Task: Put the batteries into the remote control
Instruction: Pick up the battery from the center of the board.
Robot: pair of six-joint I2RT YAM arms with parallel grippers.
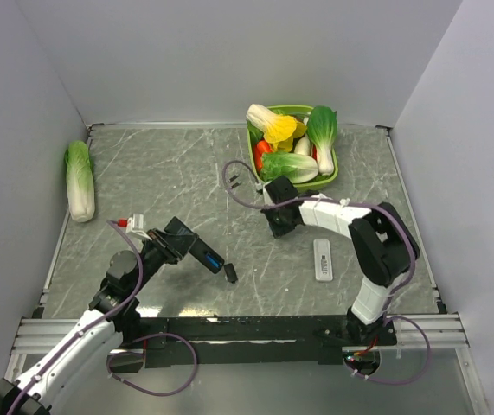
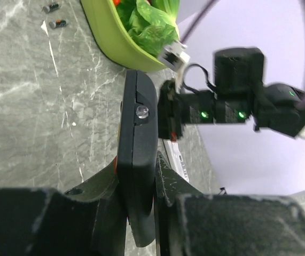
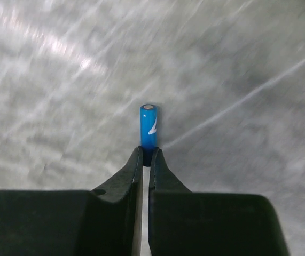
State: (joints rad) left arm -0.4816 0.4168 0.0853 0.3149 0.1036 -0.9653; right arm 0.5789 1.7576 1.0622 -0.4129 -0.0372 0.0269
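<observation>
My left gripper [image 1: 182,242] is shut on the black remote control [image 1: 202,252], which slants down to the right. A bright-blue battery [image 1: 214,259] shows at the remote's lower end. In the left wrist view the remote [image 2: 136,133] stands edge-on, clamped between my fingers [image 2: 101,186]. My right gripper [image 3: 146,152] is shut on the other blue battery [image 3: 148,124], pinching its near end so that it sticks out over the marble table. In the top view the right gripper [image 1: 278,226] hovers right of the remote, and its battery is hidden there.
A small black piece [image 1: 230,274] lies by the remote's lower end. A white remote [image 1: 323,258] lies under the right arm. A green basket [image 1: 331,177] of toy vegetables stands at the back. Two tiny dark bits [image 1: 232,181] lie left of it. A cabbage [image 1: 80,180] lies far left.
</observation>
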